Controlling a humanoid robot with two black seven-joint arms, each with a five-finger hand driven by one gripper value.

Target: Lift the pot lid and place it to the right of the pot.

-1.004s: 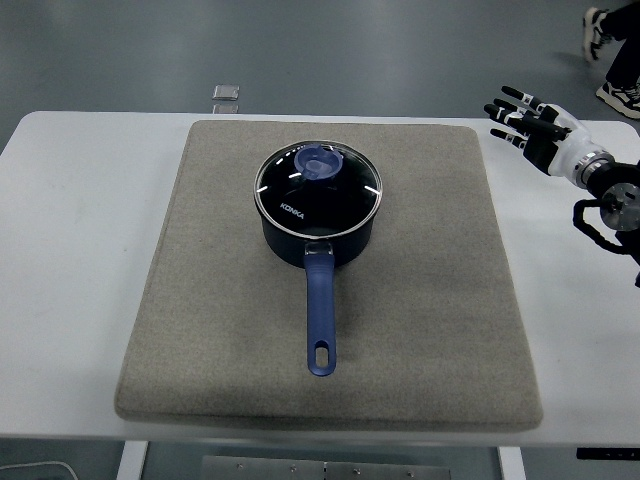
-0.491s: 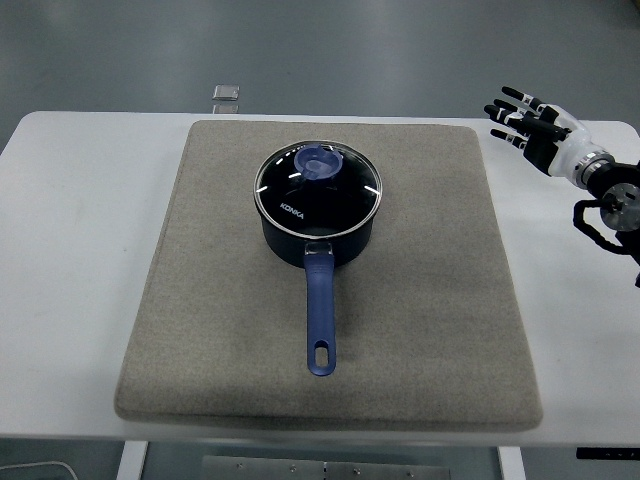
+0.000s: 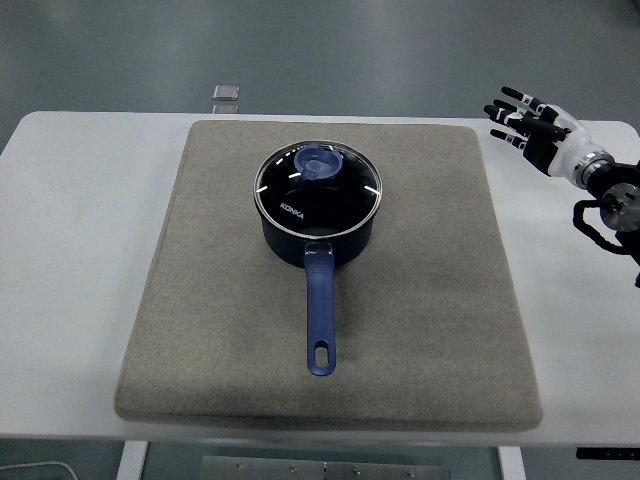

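A white table (image 3: 70,260) fills the frame, a grey mat (image 3: 420,300) covering its centre. The dark pot (image 3: 318,235) sits upper centre on the mat, its glass lid (image 3: 345,190) on, blue handle toward the bottom. At the upper right, the right hand (image 3: 535,125) hovers with fingers spread, grasping nothing.

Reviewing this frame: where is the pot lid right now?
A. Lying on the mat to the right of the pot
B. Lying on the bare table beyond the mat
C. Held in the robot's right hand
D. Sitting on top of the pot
D. The glass pot lid with its blue knob sits closed on the pot on the grey mat, while the right hand, fingers spread, is off by the table's right edge, holding nothing.
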